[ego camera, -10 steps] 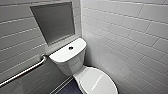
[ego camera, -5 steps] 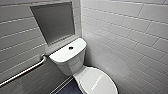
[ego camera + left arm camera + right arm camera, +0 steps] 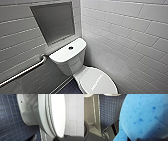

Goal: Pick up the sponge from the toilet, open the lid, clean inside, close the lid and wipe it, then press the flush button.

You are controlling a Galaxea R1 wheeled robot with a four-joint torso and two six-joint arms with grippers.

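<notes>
The white toilet (image 3: 75, 62) stands in the corner of the tiled room, its lid (image 3: 97, 82) down over the bowl. A round flush button (image 3: 71, 47) sits in the flat tank top (image 3: 63, 55). The bright blue sponge (image 3: 142, 116) looms very close in the right wrist view, and my right gripper (image 3: 140, 139) is shut on it above the dark tiled floor. In the left wrist view the lid (image 3: 57, 112) and the bowl (image 3: 41, 120) appear from the side. A dark part of my open left gripper (image 3: 70, 138) shows by the lid's front edge.
A metal grab bar (image 3: 25, 71) runs along the left wall. Above the tank is a recessed grey niche (image 3: 53, 21). White tiled walls close in on the toilet at the left and right. The floor (image 3: 8, 122) is small dark blue tiles.
</notes>
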